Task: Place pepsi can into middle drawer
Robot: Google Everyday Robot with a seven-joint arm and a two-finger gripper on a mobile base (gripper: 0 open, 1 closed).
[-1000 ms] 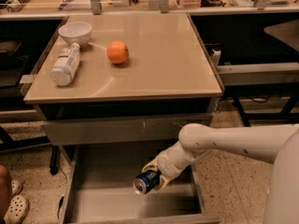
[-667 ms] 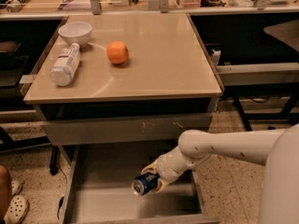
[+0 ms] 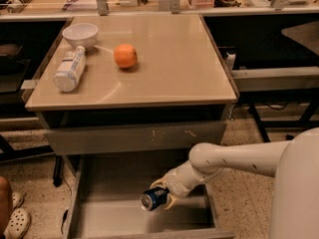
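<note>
Table [image 3: 169, 68] well above end effector, carrying bowl [image 3: 79, 34], bottle [image 3: 70, 69], orange [image 3: 125, 56]. End effector [image 3: 162, 194] low inside open drawer [image 3: 107, 218], pinching can [image 3: 151, 199]; can on its side, silver end toward camera. Step, judged: placement over drawer floor. Next: settle can onto floor just beneath, spread fingers, withdraw upward. Can-to-floor gap unclear; drawer front cut off at frame edge.

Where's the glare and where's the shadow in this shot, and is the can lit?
Camera view: faint sheen on the tabletop beside the orange; deep shadow under the top; the middle drawer is dim, yet the pepsi can, held over it by the gripper, shows its silver end.
</note>
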